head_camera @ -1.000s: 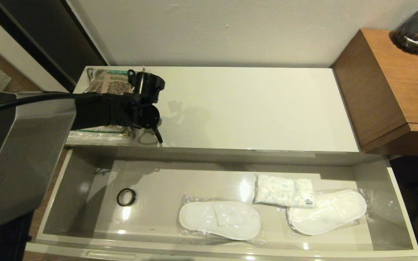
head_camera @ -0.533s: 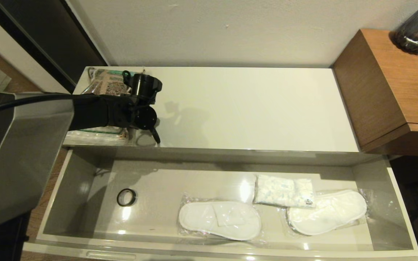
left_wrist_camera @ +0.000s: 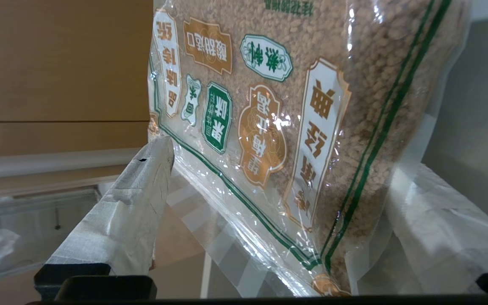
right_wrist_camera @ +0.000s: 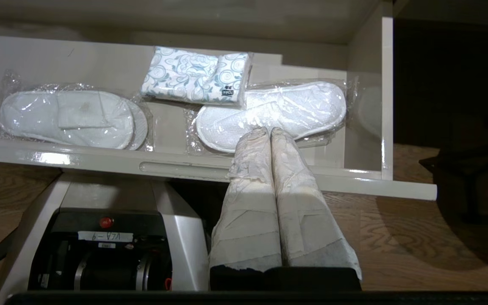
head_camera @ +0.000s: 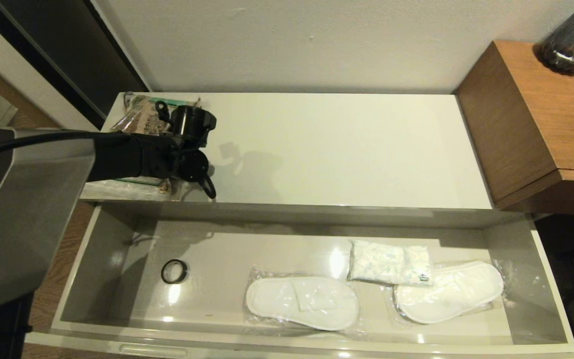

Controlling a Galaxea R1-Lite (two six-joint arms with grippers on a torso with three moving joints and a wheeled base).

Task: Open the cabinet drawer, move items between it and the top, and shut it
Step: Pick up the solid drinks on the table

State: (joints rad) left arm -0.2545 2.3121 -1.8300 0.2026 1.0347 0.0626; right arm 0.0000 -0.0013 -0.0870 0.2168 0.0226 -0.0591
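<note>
The cabinet drawer (head_camera: 95, 264) stands pulled open below the top (head_camera: 342, 149). Inside it lie a black tape roll (head_camera: 174, 271) at the left and a white soft pack (head_camera: 390, 263) right of centre. The brown-and-green packet (head_camera: 140, 112) lies on the top's left end, partly hidden by my left arm's wrist (head_camera: 187, 144). In the left wrist view my left gripper (left_wrist_camera: 295, 169) is open, its taped fingers (left_wrist_camera: 142, 190) spread either side of the packet (left_wrist_camera: 269, 106). My right gripper (right_wrist_camera: 265, 133) hangs shut and empty in front of the drawer's front, out of the head view.
Two white slippers in clear plastic (head_camera: 302, 302) (head_camera: 449, 291) lie in the drawer's right half. A taller brown wooden unit (head_camera: 531, 124) with a dark vase (head_camera: 573, 40) adjoins the top on the right. A wall runs behind.
My left arm has drawn a little to the left over the top's left end. The packet stays on the top and the drawer's contents have not moved.
</note>
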